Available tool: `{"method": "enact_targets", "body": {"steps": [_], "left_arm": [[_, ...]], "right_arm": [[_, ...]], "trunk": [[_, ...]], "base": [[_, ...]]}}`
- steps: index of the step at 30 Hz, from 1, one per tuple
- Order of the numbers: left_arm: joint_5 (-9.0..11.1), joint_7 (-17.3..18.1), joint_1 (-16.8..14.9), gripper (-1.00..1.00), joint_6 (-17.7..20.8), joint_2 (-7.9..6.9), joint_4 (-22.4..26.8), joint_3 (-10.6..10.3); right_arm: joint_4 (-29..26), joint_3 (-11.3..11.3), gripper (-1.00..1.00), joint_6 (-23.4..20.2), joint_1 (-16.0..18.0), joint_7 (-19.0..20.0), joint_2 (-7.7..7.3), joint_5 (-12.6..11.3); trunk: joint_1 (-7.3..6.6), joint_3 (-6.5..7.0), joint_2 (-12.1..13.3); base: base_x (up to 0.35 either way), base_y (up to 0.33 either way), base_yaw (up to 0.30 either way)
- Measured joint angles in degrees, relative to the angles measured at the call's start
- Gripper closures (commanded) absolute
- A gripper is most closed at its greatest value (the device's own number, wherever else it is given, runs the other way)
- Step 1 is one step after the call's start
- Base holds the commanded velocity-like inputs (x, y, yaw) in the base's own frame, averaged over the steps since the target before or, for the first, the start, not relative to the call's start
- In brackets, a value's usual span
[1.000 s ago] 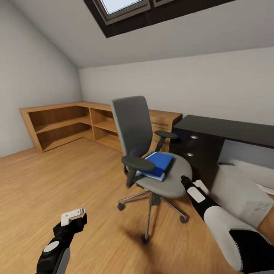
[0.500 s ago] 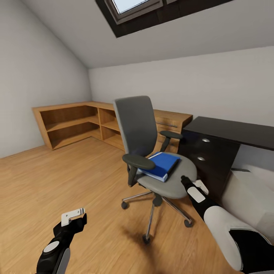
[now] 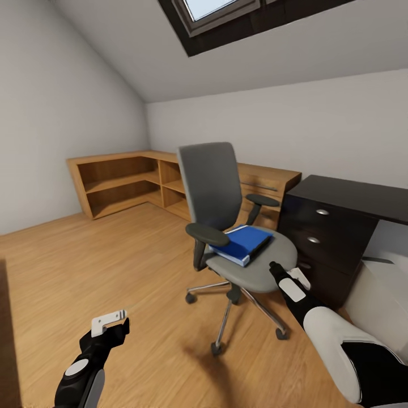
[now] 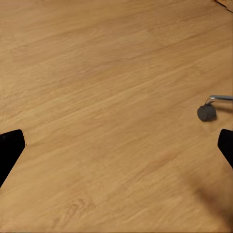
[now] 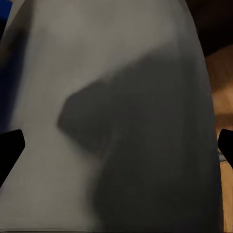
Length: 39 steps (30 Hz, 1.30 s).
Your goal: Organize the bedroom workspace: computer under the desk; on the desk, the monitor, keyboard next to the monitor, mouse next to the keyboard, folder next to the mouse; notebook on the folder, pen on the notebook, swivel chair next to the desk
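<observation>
The grey swivel chair (image 3: 211,184) stands mid-room on the wood floor, left of the black desk (image 3: 351,194). A blue folder (image 3: 245,242) lies flat on its seat (image 3: 258,271). A light-grey computer (image 3: 382,294) sits low at the desk's near side. My right gripper (image 3: 281,273) hovers open at the seat's near edge. In the right wrist view (image 5: 116,145) the grey seat (image 5: 116,87) looms close, with a sliver of the folder (image 5: 4,10) at a corner. My left gripper (image 3: 110,322) hangs open and empty over bare floor (image 4: 116,150), near a chair caster (image 4: 206,112).
A low wooden corner shelf unit (image 3: 119,181) runs along the far walls. A wooden chest (image 3: 275,182) with bar handles stands behind the chair. The desk's drawers (image 3: 322,212) face me. A skylight (image 3: 224,10) is overhead. Open floor lies to the left.
The whole view has shifted, so the chair, shelves and desk slide rightward in the picture and the computer slips toward the edge. Both arms keep their place in the picture.
</observation>
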<state>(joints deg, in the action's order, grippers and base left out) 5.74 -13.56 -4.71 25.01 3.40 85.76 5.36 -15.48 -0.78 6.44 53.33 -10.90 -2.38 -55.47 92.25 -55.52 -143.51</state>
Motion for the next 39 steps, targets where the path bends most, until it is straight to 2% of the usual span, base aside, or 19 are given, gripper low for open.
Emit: {"method": "enact_targets", "body": {"steps": [11, 24, 39], "left_arm": [[0.0, 0.0, 0.0, -1.00, 0.1, 0.01, -0.1, 0.0], [0.1, 0.0, 0.0, -1.00, 0.1, 0.02, 0.0, 0.0], [0.0, 0.0, 0.0, -1.00, 0.1, 0.00, -0.1, 0.0]], "right_arm": [[0.0, 0.0, -1.00, -0.1, 0.0, 0.0, 0.00, 0.0], [0.5, 0.1, -1.00, -0.1, 0.0, 0.1, 0.35, -0.1], [0.5, -0.1, -1.00, -0.1, 0.0, 0.0, 0.35, 0.1]], "trunk": [[0.03, 0.00, 0.0], [0.00, 0.00, 0.0], [-0.04, 0.00, 0.0]], "base": [[-0.281, 0.000, 0.012], [-0.017, 0.000, 0.095], [0.249, 0.000, 0.010]]}}
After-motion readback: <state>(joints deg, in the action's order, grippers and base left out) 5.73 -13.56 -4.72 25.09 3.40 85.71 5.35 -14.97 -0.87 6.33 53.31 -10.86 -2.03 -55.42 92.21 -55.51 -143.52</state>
